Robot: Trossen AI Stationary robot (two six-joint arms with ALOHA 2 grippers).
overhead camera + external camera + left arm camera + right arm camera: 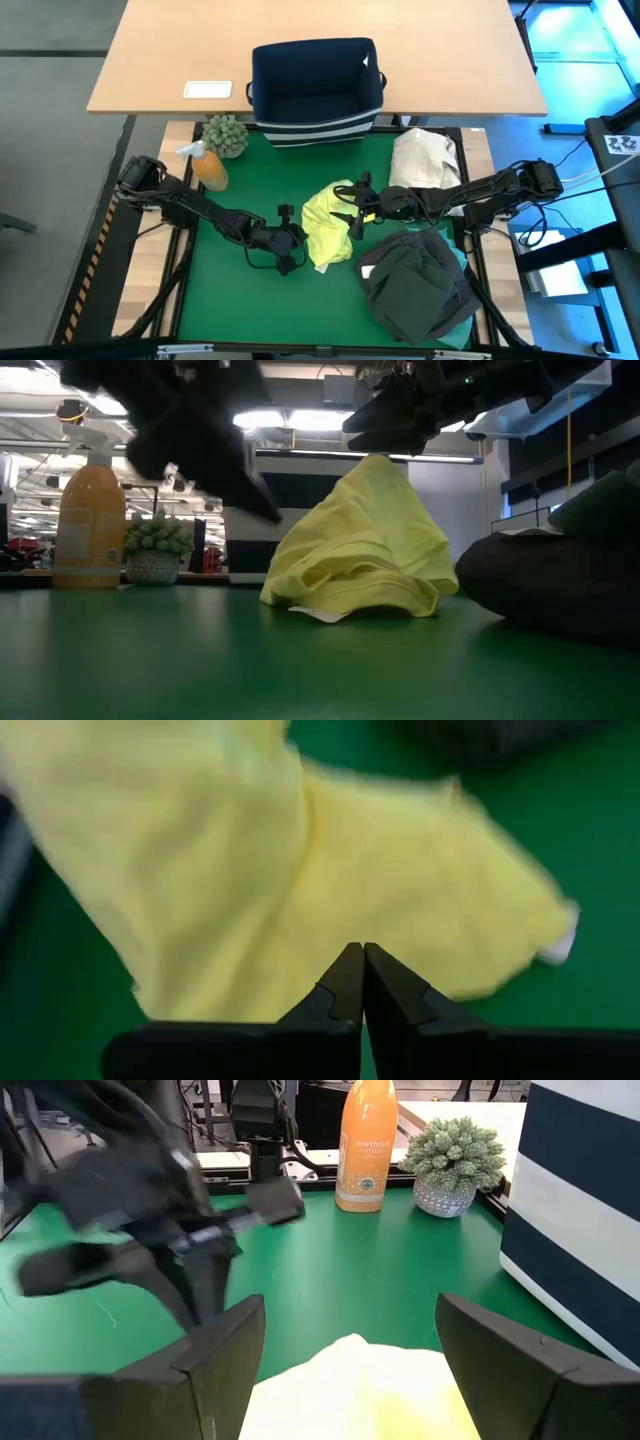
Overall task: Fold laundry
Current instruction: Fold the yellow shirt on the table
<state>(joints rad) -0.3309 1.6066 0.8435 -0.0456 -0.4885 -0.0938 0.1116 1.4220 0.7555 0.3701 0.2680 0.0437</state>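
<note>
One yellow-green shirt (328,226) lies crumpled near the middle of the green mat (230,310); in the low view it stands up in a peak. One heap of dark garments (418,284) sits on the mat's right side, with a turquoise edge showing under it; how many pieces it holds cannot be told. One cream bundle (425,157) lies behind that heap.

Two arms are in view. The left gripper (362,982) is just beside the shirt's left edge, fingers pressed together with nothing between them. The right gripper (345,1345) is over the shirt's peak, fingers spread wide, holding nothing.

At the back edge: one navy bin (317,90), one orange bottle (209,167), one small potted plant (227,135).
</note>
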